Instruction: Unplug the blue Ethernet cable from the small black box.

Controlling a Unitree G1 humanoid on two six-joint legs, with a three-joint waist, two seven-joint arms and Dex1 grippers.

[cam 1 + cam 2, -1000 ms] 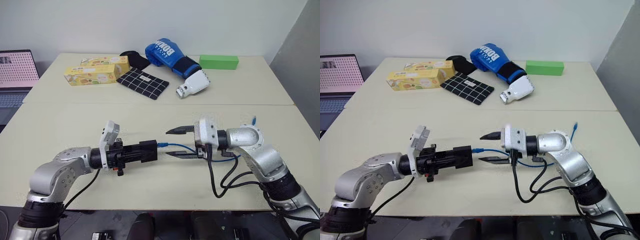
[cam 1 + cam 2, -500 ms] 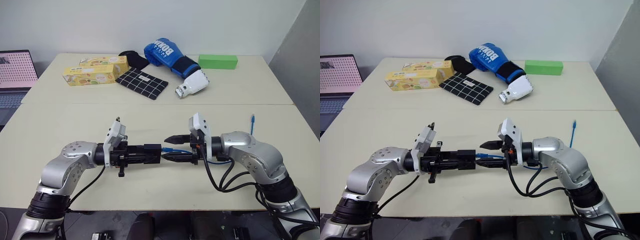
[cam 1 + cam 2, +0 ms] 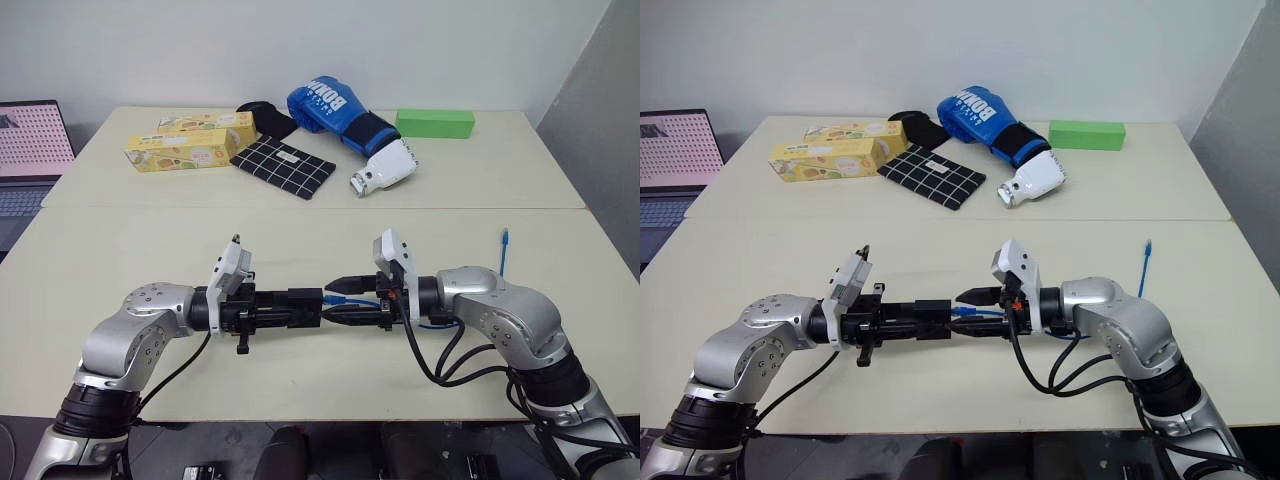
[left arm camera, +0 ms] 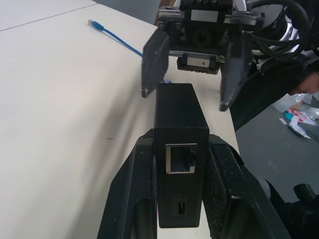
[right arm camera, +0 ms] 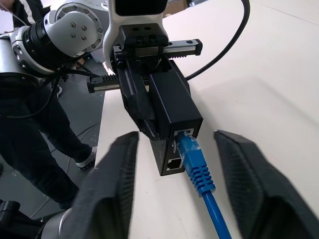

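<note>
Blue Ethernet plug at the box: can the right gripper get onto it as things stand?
Probably yes. The right gripper has its fingers open on either side of the blue Ethernet cable plug, still seated in the small black box held by the left gripper; nothing lies between.

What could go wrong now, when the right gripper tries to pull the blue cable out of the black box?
1. The right gripper is open on both sides of the cable plug; if it closes behind the plug, it may slide along the cord.
2. The left gripper holds only the rear of the black box, so a pull could drag the box out.
</note>
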